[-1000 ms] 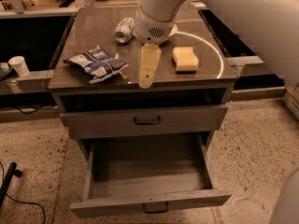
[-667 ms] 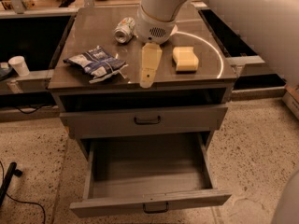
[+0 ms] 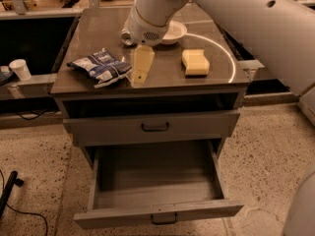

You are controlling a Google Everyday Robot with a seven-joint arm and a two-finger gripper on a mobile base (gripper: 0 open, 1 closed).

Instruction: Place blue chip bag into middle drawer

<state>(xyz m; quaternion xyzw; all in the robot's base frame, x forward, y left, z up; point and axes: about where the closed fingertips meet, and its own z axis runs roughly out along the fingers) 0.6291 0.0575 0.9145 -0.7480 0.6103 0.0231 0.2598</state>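
Observation:
The blue chip bag [image 3: 101, 67] lies crumpled on the left front of the cabinet top [image 3: 98, 31]. My gripper [image 3: 138, 77] hangs from the white arm over the middle of the top. It points down toward the front edge, just right of the bag and close to its right end. It holds nothing that I can see. The middle drawer [image 3: 157, 214] is pulled far out at the bottom, and its inside is bare. The drawer front above it [image 3: 155, 127] is shut.
A yellow sponge [image 3: 195, 62] lies right of the gripper. A white bowl [image 3: 173, 32] sits behind it. A silver can [image 3: 126, 36] is mostly hidden by the wrist. A white cup [image 3: 20, 69] stands on a ledge at the left. A cable [image 3: 10, 191] runs on the floor.
My gripper has moved left, closer to the chip bag. The white bowl now shows behind the arm and the can is mostly covered. The bag and drawer have not moved.

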